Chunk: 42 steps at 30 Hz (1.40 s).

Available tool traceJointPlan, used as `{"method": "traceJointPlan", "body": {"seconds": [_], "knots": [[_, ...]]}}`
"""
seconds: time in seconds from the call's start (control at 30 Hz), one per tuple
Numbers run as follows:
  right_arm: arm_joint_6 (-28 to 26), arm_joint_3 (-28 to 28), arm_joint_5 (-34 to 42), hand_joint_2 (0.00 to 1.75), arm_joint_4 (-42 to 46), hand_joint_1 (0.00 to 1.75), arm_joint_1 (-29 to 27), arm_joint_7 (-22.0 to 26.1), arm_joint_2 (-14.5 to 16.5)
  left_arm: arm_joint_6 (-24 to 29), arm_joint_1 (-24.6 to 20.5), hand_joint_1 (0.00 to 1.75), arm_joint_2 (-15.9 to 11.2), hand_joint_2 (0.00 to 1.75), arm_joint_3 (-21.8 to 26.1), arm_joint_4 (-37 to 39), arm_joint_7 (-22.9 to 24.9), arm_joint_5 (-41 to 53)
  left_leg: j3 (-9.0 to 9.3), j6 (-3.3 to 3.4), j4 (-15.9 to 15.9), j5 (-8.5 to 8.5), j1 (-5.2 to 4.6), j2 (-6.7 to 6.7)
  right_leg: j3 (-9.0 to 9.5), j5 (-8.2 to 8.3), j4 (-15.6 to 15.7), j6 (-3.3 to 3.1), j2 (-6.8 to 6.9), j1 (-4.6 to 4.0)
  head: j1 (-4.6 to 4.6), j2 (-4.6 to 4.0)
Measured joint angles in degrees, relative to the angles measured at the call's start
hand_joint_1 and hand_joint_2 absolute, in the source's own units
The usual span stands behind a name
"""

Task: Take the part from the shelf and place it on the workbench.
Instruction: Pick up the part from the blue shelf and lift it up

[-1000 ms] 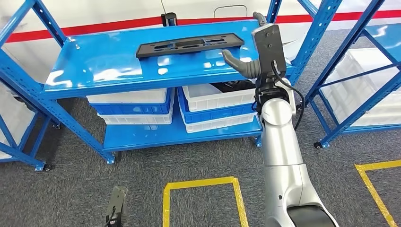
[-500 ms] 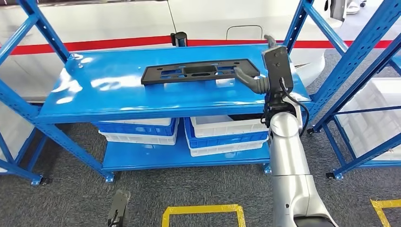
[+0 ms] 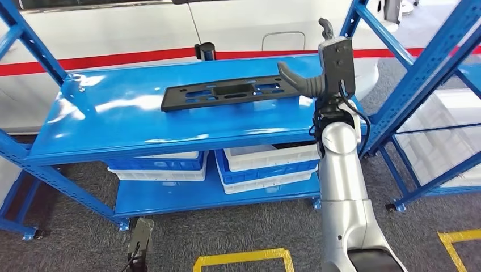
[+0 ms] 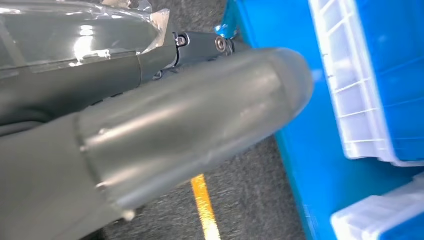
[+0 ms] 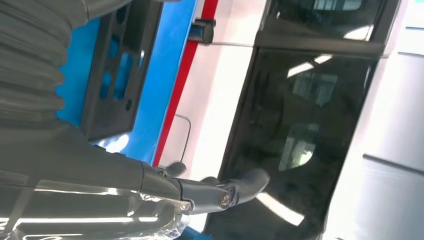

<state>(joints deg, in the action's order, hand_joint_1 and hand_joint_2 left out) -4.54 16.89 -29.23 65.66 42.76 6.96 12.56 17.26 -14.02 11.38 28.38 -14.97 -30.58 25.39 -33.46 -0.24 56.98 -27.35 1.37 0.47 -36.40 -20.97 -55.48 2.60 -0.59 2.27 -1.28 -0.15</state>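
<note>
The part (image 3: 227, 90) is a long flat black plate with several cut-outs. It lies on the top board of the blue shelf (image 3: 130, 127). My right hand (image 3: 323, 65) is raised at the part's right end, thumb stretched out over that end and fingers pointing up, holding nothing. The right wrist view shows the part (image 5: 112, 75) on the blue board beside the hand (image 5: 75, 165), with one finger (image 5: 240, 187) out in the air. My left hand (image 3: 140, 241) hangs low near the floor with nothing in it; its thumb (image 4: 175, 125) looms large in the left wrist view.
White and blue bins (image 3: 266, 164) sit on the lower shelf board. A second blue rack (image 3: 422, 68) with white bins (image 3: 448, 136) stands to the right. Yellow tape (image 3: 244, 259) marks the grey carpet. Behind the shelf is the white side of a vehicle with a red stripe (image 3: 113, 58).
The whole picture has shifted, so the camera has moved. My right hand has risen slightly, its thumb now above the part's right end. The part lies where it was.
</note>
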Motion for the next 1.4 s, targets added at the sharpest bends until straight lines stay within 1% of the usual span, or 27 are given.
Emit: {"method": "traceJointPlan", "body": {"seconds": [0.03, 0.07, 0.1, 0.13, 0.17, 0.2, 0.23, 0.27, 0.3, 0.33, 0.37, 0.4, 0.43, 0.47, 0.5, 0.53, 0.6, 0.83, 0.93, 1.1, 1.4], "knots": [[0.0, 0.0, 0.1, 1.75, 0.0, 0.0, 0.1, 0.1, 0.1, 0.1, 0.0, 0.0, 0.0, 0.0, 0.0, 0.0, 0.0, 0.0, 0.1, 0.59, 0.0, 0.13, -0.18, 0.09, 0.03, -0.25, 0.0, 0.56, 0.03, -0.04, 0.16, 0.0], [0.1, 0.0, 0.3, 1.75, 0.1, 0.0, 0.2, 0.3, 0.1, 0.2, 0.0, 0.0, -0.1, 0.0, 0.0, 0.0, -0.1, 0.0, 0.34, 1.16, -0.1, 0.7, -0.3, 0.0, -0.02, -0.47, -0.3, 0.93, 0.14, 0.05, 0.25, 0.0], [0.1, 0.0, 0.5, 1.75, 0.1, 0.0, 0.3, 0.4, 0.1, 0.4, -0.1, 0.0, -0.1, 0.0, 0.0, 0.0, -0.2, 0.0, 0.61, 1.69, -0.1, 1.23, -0.4, -0.04, -0.36, -0.97, -1.2, 1.01, 0.28, 0.12, 0.33, 0.0], [0.1, 0.0, 0.7, 1.75, 0.1, 0.0, 0.5, 0.6, 0.2, 0.5, -0.1, 0.0, -0.2, 0.0, 0.0, 0.0, -0.3, -0.1, 0.89, 2.13, -0.2, 1.63, -0.49, -0.05, -1.33, -2.09, -3.5, 0.85, 0.43, 0.18, 0.44, 0.0], [0.1, 0.0, 0.8, 1.75, 0.1, 0.0, 0.6, 0.8, 0.2, 0.6, -0.2, 0.0, -0.2, 0.0, 0.0, -0.1, -0.3, -0.1, 0.98, 2.44, -0.2, 1.8, -0.61, -0.06, -2.99, -3.73, -7.1, 0.5, 0.53, 0.15, 0.54, 0.0], [0.1, 0.0, 0.9, 1.75, 0.1, 0.0, 0.7, 0.9, 0.2, 0.7, -0.2, 0.0, -0.2, 0.0, 0.0, -0.1, -0.4, -0.2, 1.0, 2.65, -0.1, 1.82, -0.85, -0.12, -5.1, -5.66, -11.5, 0.17, 0.58, -0.04, 0.68, 0.0], [0.1, 0.0, 0.9, 1.75, 0.0, 0.0, 0.7, 1.0, 0.2, 0.7, -0.1, 0.0, -0.3, 0.0, 0.1, -0.1, -0.4, -0.2, 0.99, 2.82, -0.1, 1.79, -1.15, -0.2, -7.17, -7.23, -15.7, -0.01, 0.58, -0.29, 0.75, 0.0], [0.1, 0.0, 0.9, 1.75, 0.0, 0.0, 0.7, 1.0, 0.2, 0.7, -0.1, 0.0, -0.3, 0.0, 0.1, -0.1, -0.4, -0.2, 1.02, 2.98, -0.1, 1.72, -1.48, -0.32, -8.49, -8.02, -18.3, -0.07, 0.58, -0.62, 0.8, 0.0], [0.1, 0.0, 0.9, 1.75, 0.0, 0.0, 0.7, 1.0, 0.2, 0.7, -0.1, 0.0, -0.3, 0.0, 0.1, -0.1, -0.4, -0.2, 1.09, 3.12, -0.1, 1.64, -1.83, -0.47, -8.88, -8.04, -18.9, -0.06, 0.57, -0.99, 0.85, 0.0], [0.1, 0.0, 0.9, 1.75, 0.0, 0.0, 0.7, 1.0, 0.2, 0.7, -0.1, 0.0, -0.3, 0.0, 0.1, -0.1, -0.4, -0.2, 1.25, 3.29, -0.1, 1.52, -2.22, -0.62, -7.74, -6.99, -16.6, -0.12, 0.57, -1.42, 0.86, 0.0], [0.1, 0.0, 0.9, 1.75, 0.0, 0.0, 0.7, 1.1, 0.2, 0.7, -0.1, 0.0, -0.2, 0.0, 0.1, -0.1, -0.5, -0.2, 1.48, 3.46, -0.1, 1.38, -2.56, -0.76, -5.81, -5.5, -12.7, -0.33, 0.55, -1.9, 0.88, 0.0], [0.1, 0.0, 0.8, 1.75, 0.0, 0.0, 0.8, 1.1, 0.3, 0.7, -0.1, 0.0, -0.2, 0.0, 0.1, -0.1, -0.5, -0.2, 1.71, 3.6, -0.1, 1.22, -2.82, -0.87, -3.7, -3.94, -8.5, -0.69, 0.53, -2.38, 0.89, 0.0], [0.1, 0.1, 0.6, 1.75, -0.1, 0.0, 0.8, 1.1, 0.3, 0.7, -0.1, 0.0, -0.1, 0.0, 0.1, -0.1, -0.5, -0.2, 1.91, 3.69, -0.1, 1.04, -3.07, -0.95, -1.74, -2.55, -4.8, -1.31, 0.4, -2.84, 0.8, 0.0], [-0.1, 0.2, 0.3, 1.75, -0.1, 0.0, 0.9, 1.2, 0.4, 0.7, -0.2, 0.0, 0.0, 0.0, 0.1, -0.1, -0.5, -0.1, 1.99, 3.66, -0.1, 0.89, -3.19, -1.05, -0.6, -1.76, -2.7, -1.89, 0.33, -3.1, 0.66, 0.0], [-0.4, 0.3, -0.3, 1.75, -0.1, 0.0, 1.0, 1.2, 0.5, 0.6, -0.2, 0.0, 0.0, 0.0, 0.0, 0.0, -0.5, 0.0, 1.98, 3.63, 0.0, 0.76, -3.26, -1.13, 0.0, -1.28, -1.7, -2.28, 0.28, -3.18, 0.53, 0.0], [-0.9, 0.6, -1.0, 1.75, -0.2, 0.0, 1.1, 1.1, 0.5, 0.6, -0.2, 0.0, 0.1, 0.0, 0.0, 0.0, -0.5, 0.1, 1.95, 3.56, 0.0, 0.64, -3.28, -1.2, 0.25, -1.04, -1.4, -2.54, 0.24, -3.17, 0.41, 0.0], [-2.0, 1.3, -2.6, 1.75, -0.5, 0.0, 1.1, 1.0, 0.7, 0.5, -0.1, 0.0, 0.3, 0.0, 0.0, 0.0, -0.4, 0.6, 1.88, 3.48, 0.1, 0.48, -3.16, -1.23, 0.29, -0.89, -1.2, -2.53, 0.29, -3.05, 0.41, 0.0], [-4.0, 2.2, -5.3, 1.75, -2.6, 0.0, -0.1, 1.0, 0.7, 0.7, -0.1, 0.0, 0.8, 0.0, -0.8, 0.0, 0.1, 2.0, 1.85, 3.25, 0.0, 0.25, -3.01, -1.19, 0.12, -1.19, -1.2, -2.81, 0.23, -3.21, 0.42, 0.0], [-4.6, 2.2, -6.9, 1.75, -3.7, 0.0, -0.9, 0.8, 0.4, 0.7, -0.1, 0.0, 1.0, 0.0, -1.2, 0.0, 0.2, 2.3, 1.86, 3.25, 0.0, 0.25, -2.99, -1.16, 0.12, -1.2, -1.2, -2.82, 0.21, -3.23, 0.42, 0.0], [-6.7, 2.5, -13.3, 1.75, -6.4, 0.0, -2.5, -0.2, 0.1, 0.6, -0.1, 0.0, 1.5, 0.0, -1.7, 0.0, 0.5, 3.0, 1.88, 3.24, 0.0, 0.26, -2.97, -1.15, 0.14, -1.19, -1.2, -2.83, 0.2, -3.24, 0.42, 0.0], [-7.2, 2.8, -14.3, 1.75, -8.9, 0.0, -3.2, -0.2, -0.1, 0.5, -0.1, 0.0, 1.7, 0.0, -2.4, 0.0, 0.5, 3.2, 1.87, 3.24, 0.0, 0.26, -2.97, -1.09, 0.13, -1.19, -1.2, -2.83, 0.18, -3.24, 0.43, 0.0]]}}
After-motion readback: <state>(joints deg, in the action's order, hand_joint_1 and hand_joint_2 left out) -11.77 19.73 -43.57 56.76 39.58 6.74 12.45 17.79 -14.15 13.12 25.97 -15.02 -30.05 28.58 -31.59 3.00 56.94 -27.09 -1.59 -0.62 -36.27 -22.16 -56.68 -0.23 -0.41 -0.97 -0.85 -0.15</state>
